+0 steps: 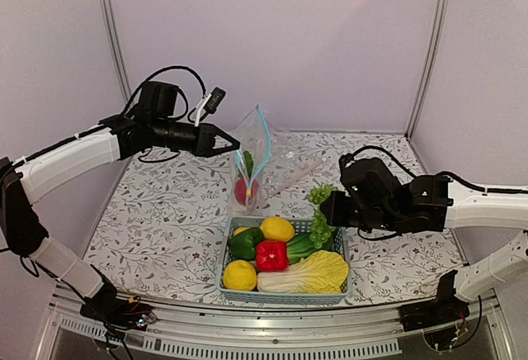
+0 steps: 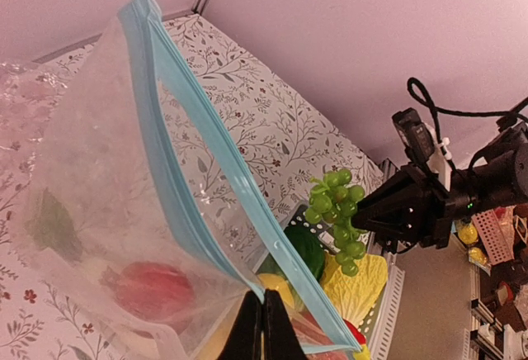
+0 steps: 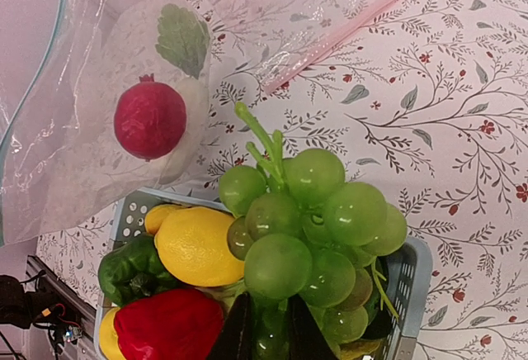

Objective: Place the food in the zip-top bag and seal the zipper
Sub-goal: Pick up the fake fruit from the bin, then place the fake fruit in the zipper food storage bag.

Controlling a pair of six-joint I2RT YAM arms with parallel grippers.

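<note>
Left gripper (image 1: 227,141): jaws fully closed, pinching the edge of the bag (image 1: 262,158) just under the zipper (image 1: 264,133). Holds the bag's mouth raised above the table (image 1: 165,211), mouth slightly parted.

Bag: clear, crinkly, standing behind the basket (image 1: 285,296), with its lower part resting on the table. Contains a red fruit (image 1: 246,191) at the bottom and a green leaf (image 1: 247,162) above it.

Zipper: teal, unsealed, running upward from the pinched edge to the top corner.

Right gripper (image 3: 264,327): jaws nearly closed, clamped on the middle of the grapes (image 3: 305,236). Carries the bunch stem-up over the basket's far right corner, right of the bag and apart from it.

Basket: light blue, slatted, at the table's near edge between the arms. Holds two lemons (image 1: 277,229), one at the back and one at the front left; a green pepper (image 1: 245,243) between them; a red pepper (image 1: 271,255) in the middle; and a cabbage (image 1: 309,273) along the front right.

Pink strip (image 3: 330,38): lying flat on the table with more clear plastic, to the right of the bag.
</note>
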